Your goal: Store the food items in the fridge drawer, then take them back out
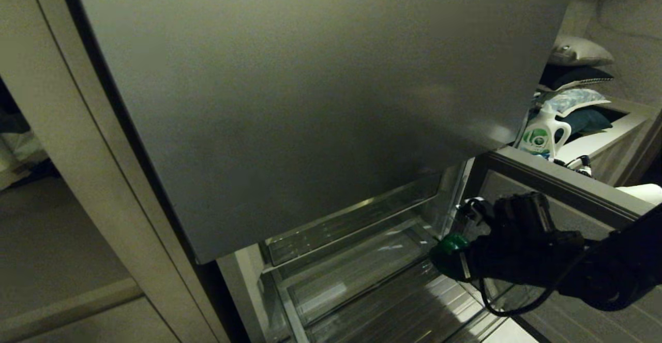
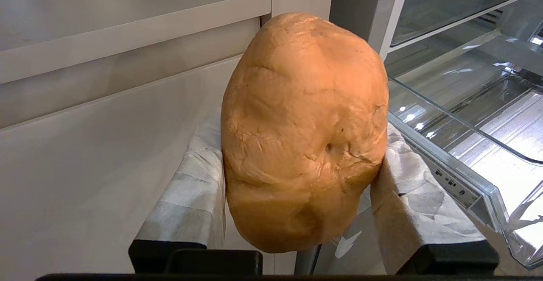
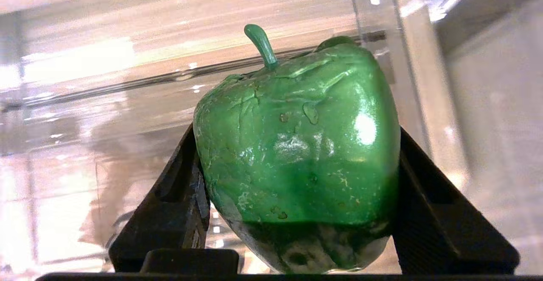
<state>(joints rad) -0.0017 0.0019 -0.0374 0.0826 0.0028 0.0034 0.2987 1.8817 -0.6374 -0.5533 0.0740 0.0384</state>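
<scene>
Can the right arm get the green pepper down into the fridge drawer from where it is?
Probably yes. The right gripper, shut on the pepper, hangs over the pulled-out drawer, whose top is open beneath it. The grey door panel sits above, not in the path.

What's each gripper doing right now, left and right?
Left gripper: closed on the bread, beside the fridge drawer.
Right gripper: closed on the green pepper, over the drawer.

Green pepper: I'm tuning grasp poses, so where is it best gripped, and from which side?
Across its broad flanks, as the right gripper has the green pepper now: fingers on opposite sides, approaching from the base, leaving the thin stem free.
</scene>
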